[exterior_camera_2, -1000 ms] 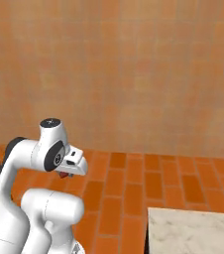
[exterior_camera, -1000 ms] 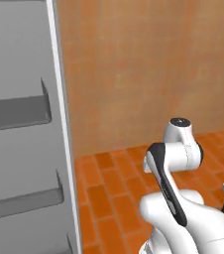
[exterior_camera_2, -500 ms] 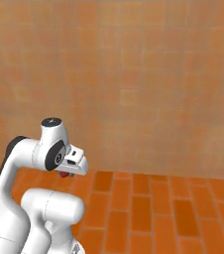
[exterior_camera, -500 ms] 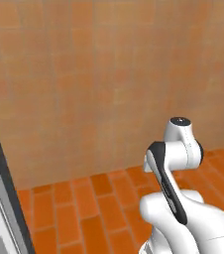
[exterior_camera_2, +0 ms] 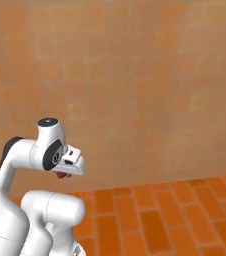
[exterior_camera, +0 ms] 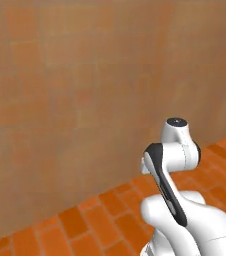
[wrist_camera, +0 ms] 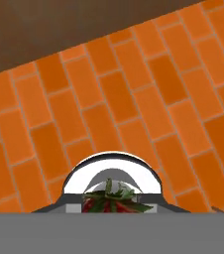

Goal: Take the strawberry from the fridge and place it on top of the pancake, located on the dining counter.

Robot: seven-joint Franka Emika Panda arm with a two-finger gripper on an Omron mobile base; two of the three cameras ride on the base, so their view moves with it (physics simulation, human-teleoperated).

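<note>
The gripper (exterior_camera_2: 61,173) is closing on the strawberry (wrist_camera: 110,203), holding it tucked under the hand. In the hand view the berry is sitting right at the bottom edge, dark red with green leaves spreading over its top; the finger tips themselves cannot be made out there. In the right base view a small red spot is peeking out just beneath the white hand, with the arm folded close above its base. The left base view is showing the arm from behind, so the berry is hidden by the wrist. An orange brick floor (wrist_camera: 134,99) is lying below the hand, and a tan tiled wall (exterior_camera_2: 135,75) is rising behind the arm. No writing or labels can be read anywhere.
</note>
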